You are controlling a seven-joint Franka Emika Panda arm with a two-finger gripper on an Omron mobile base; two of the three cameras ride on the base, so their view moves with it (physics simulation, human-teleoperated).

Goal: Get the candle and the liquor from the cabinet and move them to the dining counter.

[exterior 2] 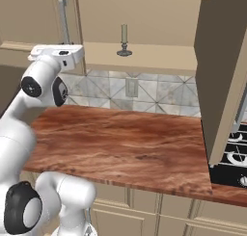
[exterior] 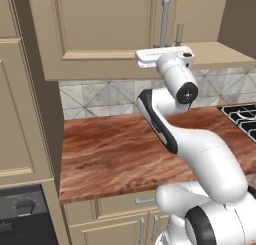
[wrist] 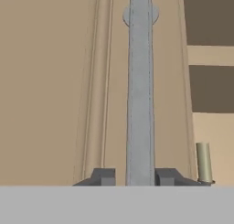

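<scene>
The cabinet hangs above the countertop, with its left door closed. My gripper is open around that door's long silver bar handle, low on the bar. The same handle rises just above my white hand. The candle, a pale taper in a small dark holder, stands upright on the open tan shelf, right of the handle. In the hand view the candle shows at the lower right, and the candle also peeks out behind the hand. The liquor and the dining counter are out of view.
The cabinet's right door stands swung open over the countertop's right end. Below lie a reddish wood countertop with a tiled backsplash, a black stove at the right and a dark appliance at the lower left.
</scene>
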